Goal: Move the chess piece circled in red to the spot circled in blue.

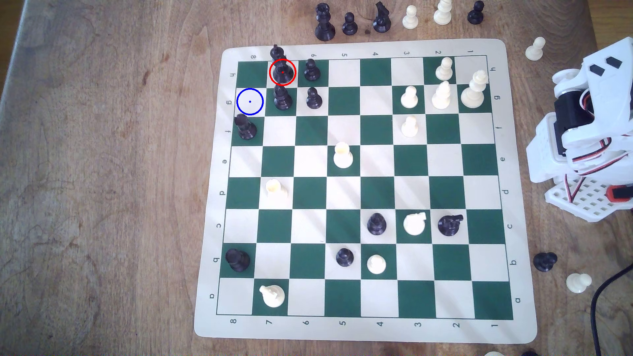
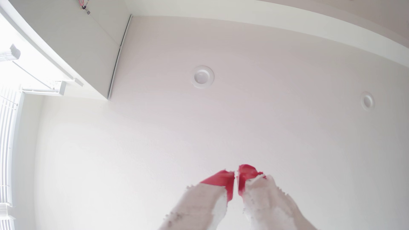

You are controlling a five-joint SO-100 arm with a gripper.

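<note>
The green-and-cream board (image 1: 363, 191) lies on the wooden table (image 1: 102, 188). The arm (image 1: 589, 137) sits folded beyond the exterior view's right edge of the board. The tall black piece (image 1: 282, 66) stands red-ringed in the far-left corner region, diagonally beside the blue-ringed cream square (image 1: 250, 101). The gripper (image 2: 236, 174) points at the ceiling, red tips pressed together, empty.

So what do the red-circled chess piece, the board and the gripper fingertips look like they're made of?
The red-circled piece: probably matte black plastic, going by its ringed body and dull sheen. The board: seemingly a thin flexible printed mat, with rounded corners, lying flat. The gripper: rough white fingers, perhaps printed plastic, with smooth red fingertips, maybe tape or rubber.
</note>
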